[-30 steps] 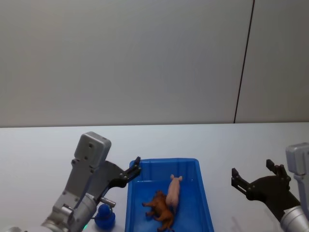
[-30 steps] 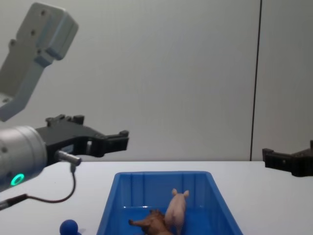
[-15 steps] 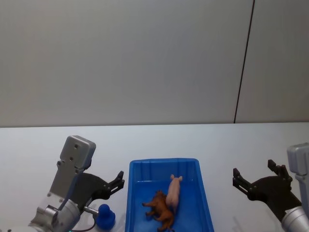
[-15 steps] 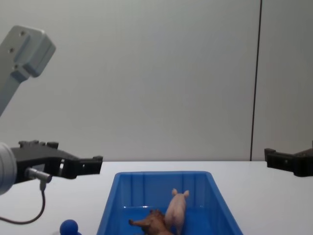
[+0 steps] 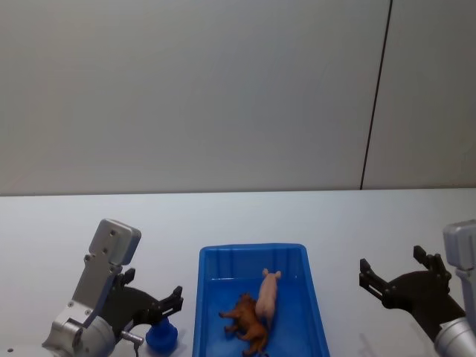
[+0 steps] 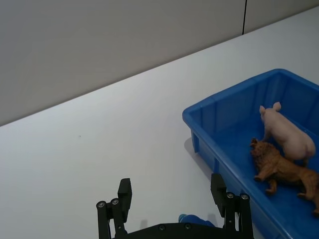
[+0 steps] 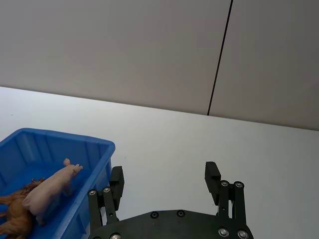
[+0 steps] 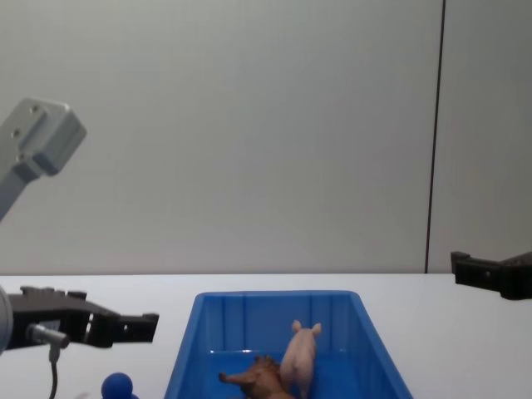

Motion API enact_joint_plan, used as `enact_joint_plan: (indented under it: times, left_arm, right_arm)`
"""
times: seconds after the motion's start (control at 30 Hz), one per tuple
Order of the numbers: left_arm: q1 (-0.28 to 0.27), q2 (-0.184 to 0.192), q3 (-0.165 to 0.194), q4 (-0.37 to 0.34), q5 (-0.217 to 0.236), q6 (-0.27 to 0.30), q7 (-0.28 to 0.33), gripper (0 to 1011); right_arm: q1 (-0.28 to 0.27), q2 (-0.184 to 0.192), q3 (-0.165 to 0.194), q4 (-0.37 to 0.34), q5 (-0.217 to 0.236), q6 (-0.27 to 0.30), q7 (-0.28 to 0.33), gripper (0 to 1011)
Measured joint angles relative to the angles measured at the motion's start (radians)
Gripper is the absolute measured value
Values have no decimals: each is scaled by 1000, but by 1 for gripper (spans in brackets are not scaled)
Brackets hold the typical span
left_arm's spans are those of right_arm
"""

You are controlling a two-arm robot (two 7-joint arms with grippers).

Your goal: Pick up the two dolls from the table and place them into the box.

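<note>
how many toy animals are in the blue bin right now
2. The pale pink toy pig and the dark brown four-legged toy animal lie side by side and touching on the floor of the bright blue rectangular plastic bin, the brown one on the robot's left.

There is one bright blue rectangular plastic box [image 5: 204, 312] with ribbed sloping walls on one broad white table [image 5: 335, 223]. Two small toy animal dolls lie inside the box: one pale pink pig [image 5: 267, 296] with pointed ears and one dark brown four-legged animal [image 5: 248, 324], the two touching side by side. One small rounded blue object [image 5: 161, 336] sits on the table just beside the box, on its left. Two black grippers are in view, the left gripper [image 5: 169, 301] and the right gripper [image 5: 393, 269], each with two fingers spread apart and empty.
</note>
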Motion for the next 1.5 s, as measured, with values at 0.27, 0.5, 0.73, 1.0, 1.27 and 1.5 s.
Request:
enact_joint_plan:
  times: [0.27,0.5,0.73,1.0,1.27,1.5]
  left_arm:
    - [-15,-11,-2,47,-3,37,-26,1001]
    - [-24,-19,-2,79,-1,59,-39,1001]
    - [-27,-24,-2,98,-1,73,-52,1001]
    - [-26,-28,-2,110,-11,84,-67,868]
    - [-22,-33,-3,118,-25,91,-78,617]
    - [-18,-34,-4,119,-35,91,-84,381]
  right_arm:
    - [0,0,0,0,0,0,-1,1001]
    - [0,0,0,0,0,0,-1,1001]
    - [0,0,0,0,0,0,0,1001]
    - [0,0,0,0,0,0,0,1001]
    - [0,0,0,0,0,0,0,1001]
    - [0,0,0,0,0,0,0,1001]
